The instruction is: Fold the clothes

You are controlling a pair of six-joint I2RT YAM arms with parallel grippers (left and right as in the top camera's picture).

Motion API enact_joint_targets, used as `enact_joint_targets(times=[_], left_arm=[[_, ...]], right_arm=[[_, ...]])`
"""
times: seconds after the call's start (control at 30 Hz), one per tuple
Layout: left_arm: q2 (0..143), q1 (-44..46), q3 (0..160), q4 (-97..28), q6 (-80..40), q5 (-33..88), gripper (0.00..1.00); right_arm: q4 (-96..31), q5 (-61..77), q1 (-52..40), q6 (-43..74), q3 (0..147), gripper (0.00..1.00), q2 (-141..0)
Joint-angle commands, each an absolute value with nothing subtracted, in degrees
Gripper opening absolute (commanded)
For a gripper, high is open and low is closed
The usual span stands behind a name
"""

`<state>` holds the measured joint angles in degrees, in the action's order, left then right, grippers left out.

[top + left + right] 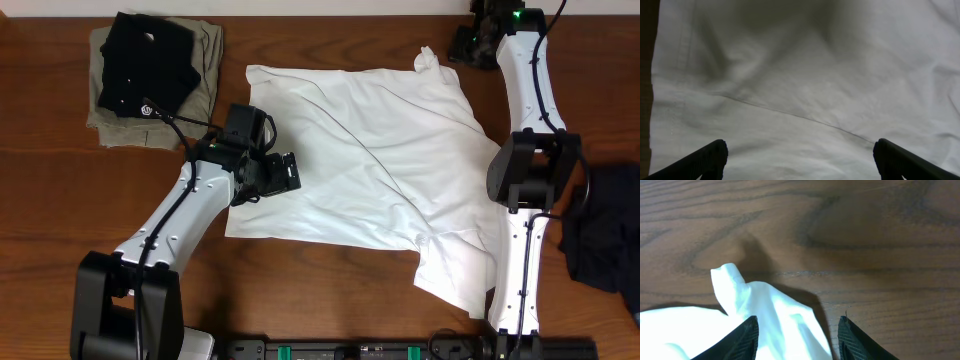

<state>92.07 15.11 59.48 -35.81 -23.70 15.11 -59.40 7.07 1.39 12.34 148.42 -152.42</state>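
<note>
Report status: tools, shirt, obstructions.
Left tool open over white T-shirt. Right tool straddling its corner, grip unclear. Shirt spread, wrinkled. Folded pile well clear.

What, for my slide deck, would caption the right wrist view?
Open right gripper straddling a bunched corner of the white T-shirt on the wooden table.

The left arm and right arm are white-shelled, black-jointed; black cables trail alongside. Their fingers are black.

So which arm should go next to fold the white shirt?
Probably right. The right hand has the shirt's corner between its open fingers, ready to pinch. The left hand hangs open over flat cloth, no edge between its fingers.
</note>
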Motion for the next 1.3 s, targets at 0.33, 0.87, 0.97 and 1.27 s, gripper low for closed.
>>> enact_joint_targets(times=[0.33, 0.87, 0.97, 1.27], left_arm=[[92.5, 15.2, 59.3, -35.9, -22.7, 15.6, 0.95], [92.5, 15.2, 59.3, -35.7, -22.7, 15.6, 0.95], [92.5, 15.2, 59.3, -35.7, -22.7, 15.6, 0.95], [92.5, 15.2, 59.3, -35.7, -22.7, 15.6, 0.95]], right_arm=[[-60.2, 6.3, 1.4, 11.5, 148.0, 0.49, -156.7], [-58.2, 6.2, 1.1, 11.1, 143.0, 0.31, -156.7], [-57.6, 6.2, 1.1, 11.1, 142.9, 0.16, -156.7], [-59.7, 1.8, 1.7, 11.1, 147.0, 0.01, -155.0]])
